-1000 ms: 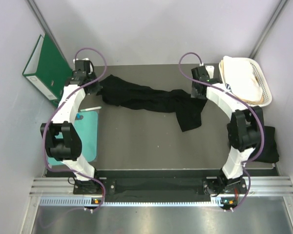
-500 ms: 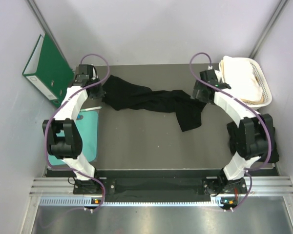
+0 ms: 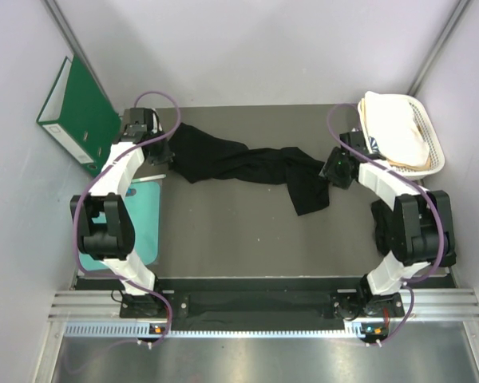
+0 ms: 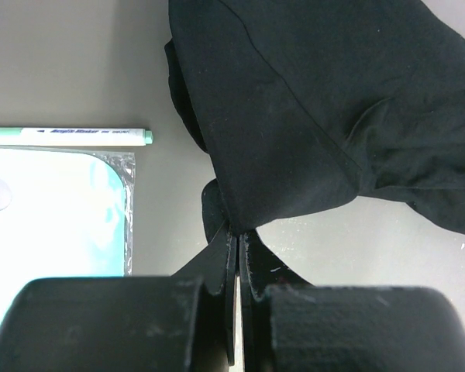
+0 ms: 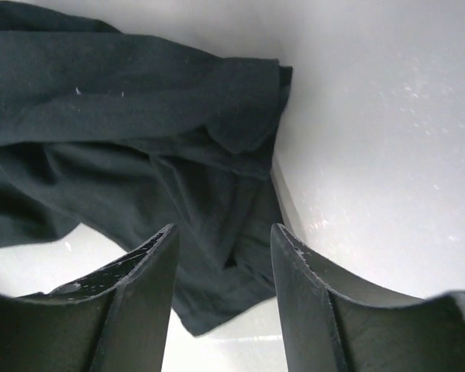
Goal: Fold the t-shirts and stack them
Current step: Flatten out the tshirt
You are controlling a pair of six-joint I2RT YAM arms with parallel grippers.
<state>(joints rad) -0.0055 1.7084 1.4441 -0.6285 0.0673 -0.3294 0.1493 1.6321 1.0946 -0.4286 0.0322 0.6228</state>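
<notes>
Top external view: a black t-shirt lies roped and bunched across the upper middle of the surface. It runs from the left jaws at upper left to the right jaws right of centre, and a flap droops toward the lower frame near its right end. It is not yet flat, so the step in hand looks like spreading it out before any fold.

Left wrist view: the left jaws are pressed together on a thin edge of the t-shirt at lower centre. The rest of the cloth fans away to the upper right. A pen and the corner of the teal mat lie on the left of the frame, apart from the cloth.

Right wrist view: the right jaws stand spread and hold nothing. The t-shirt fills the upper left and centre, and its crumpled end shows in the gap between the jaws, just beyond the tips. No contact is visible.

To do this well, the right jaws should probably settle on the outermost hem or sleeve and take a single layer, not the thick wad. The left pinch should hold firm while both ends are drawn apart, low over the surface and slowly, so the drooping flap unrolls and does not twist. Pulling too hard could slip the thin edge out of the left pinch.
</notes>
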